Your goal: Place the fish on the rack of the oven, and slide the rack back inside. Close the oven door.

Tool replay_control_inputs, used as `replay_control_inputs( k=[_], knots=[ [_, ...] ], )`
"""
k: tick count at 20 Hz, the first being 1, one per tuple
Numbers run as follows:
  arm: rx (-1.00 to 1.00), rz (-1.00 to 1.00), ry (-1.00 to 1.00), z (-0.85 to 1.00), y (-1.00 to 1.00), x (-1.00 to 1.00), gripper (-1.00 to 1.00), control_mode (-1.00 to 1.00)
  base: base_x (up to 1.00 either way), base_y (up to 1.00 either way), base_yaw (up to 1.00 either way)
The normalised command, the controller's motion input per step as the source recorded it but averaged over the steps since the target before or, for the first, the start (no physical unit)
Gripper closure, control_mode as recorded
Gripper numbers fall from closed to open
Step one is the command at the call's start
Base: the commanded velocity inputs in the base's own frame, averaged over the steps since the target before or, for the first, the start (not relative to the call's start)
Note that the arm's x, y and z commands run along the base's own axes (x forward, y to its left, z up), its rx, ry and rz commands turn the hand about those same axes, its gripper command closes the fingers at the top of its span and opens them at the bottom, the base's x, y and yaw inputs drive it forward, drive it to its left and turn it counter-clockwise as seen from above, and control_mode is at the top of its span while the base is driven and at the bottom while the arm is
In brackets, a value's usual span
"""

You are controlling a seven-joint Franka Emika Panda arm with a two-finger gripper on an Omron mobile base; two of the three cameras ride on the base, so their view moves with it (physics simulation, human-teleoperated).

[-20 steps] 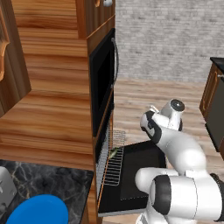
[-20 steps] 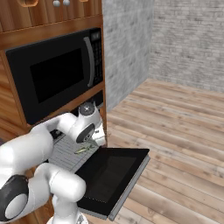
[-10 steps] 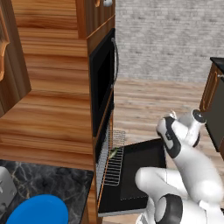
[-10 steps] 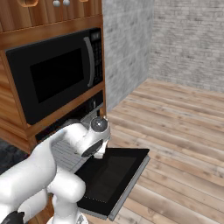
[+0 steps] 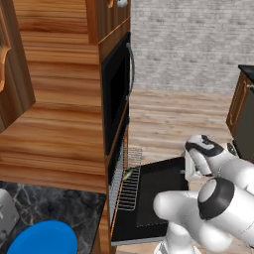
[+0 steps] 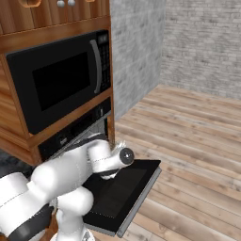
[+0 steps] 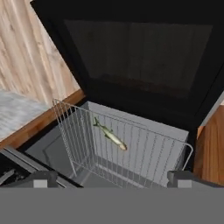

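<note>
- The fish (image 7: 110, 135) lies loose on the rack (image 7: 131, 157), which is pulled out over the open oven door (image 5: 161, 191). Shove it fast and the fish may slide off.
- Your gripper (image 7: 111, 179) is spread wide and empty, hovering out in front of the rack and looking down at it.

Pale grey brick wall (image 5: 198, 44) at the back, another stretch (image 6: 134, 52) turning the corner. Light wooden plank floor (image 6: 197, 136) throughout. Tall warm-brown wooden cabinetry (image 5: 54, 99), round knobs near the top. Black built-in microwave (image 6: 61, 77) with curved vertical handle set in it. Dark marbled stone countertop (image 5: 54, 208) at lower left. Dark cabinet (image 5: 243, 109) against far right. Even, flat light.
</note>
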Motion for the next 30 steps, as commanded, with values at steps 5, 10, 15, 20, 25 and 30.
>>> replay_control_inputs(
  k=[5,10,15,20,25,30],
  knots=[
    [0.29,0.00,0.10,-0.64,0.36,0.37,-1.00,-1.00,0.00,0.00,0.00],
    [0.01,0.00,0.15,-0.28,0.51,0.32,-1.00,-1.00,0.00,0.00,0.00],
    [0.00,0.00,0.16,-0.47,0.25,0.27,-1.00,-1.00,0.00,0.00,0.00],
    [0.00,0.00,0.07,-0.64,0.20,0.39,-1.00,-1.00,0.00,0.00,0.00],
    [0.00,0.00,0.04,-0.80,0.09,0.36,-1.00,-1.00,0.00,0.00,0.00],
    [0.02,0.00,0.04,-0.84,0.18,0.43,-1.00,-1.00,0.00,0.00,0.00]
  ],
)
